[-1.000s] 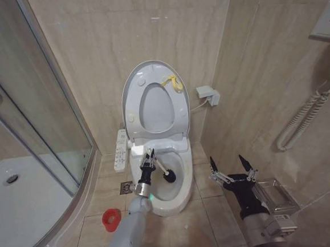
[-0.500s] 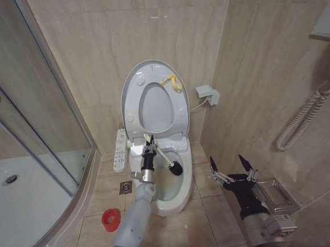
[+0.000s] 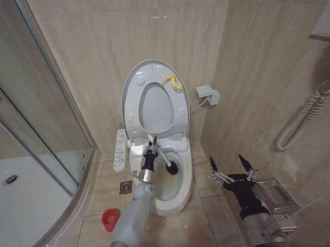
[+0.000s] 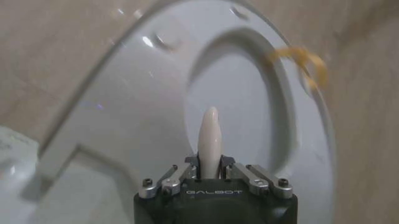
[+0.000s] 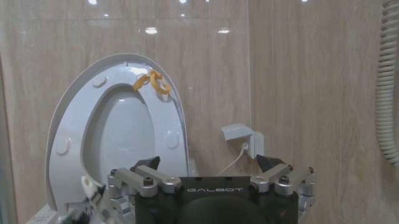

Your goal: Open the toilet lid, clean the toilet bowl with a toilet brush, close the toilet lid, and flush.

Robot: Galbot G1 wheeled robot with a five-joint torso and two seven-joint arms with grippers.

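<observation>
Over the white ceramic toilet bowl (image 3: 170, 186), the left claw (image 3: 149, 153) is clamped on the thin white handle of the black-bristled toilet brush (image 3: 172, 169) — its head sits inside the bowl. The glossy white oval toilet lid (image 3: 130, 103) stands raised against the wall. The right claw (image 3: 232, 167) hangs spread apart beside the bowl.

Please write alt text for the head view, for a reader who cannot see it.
The left gripper holds the toilet brush, its black head inside the toilet bowl. The toilet lid stands raised against the wall. The right gripper waits open beside the toilet.
</observation>
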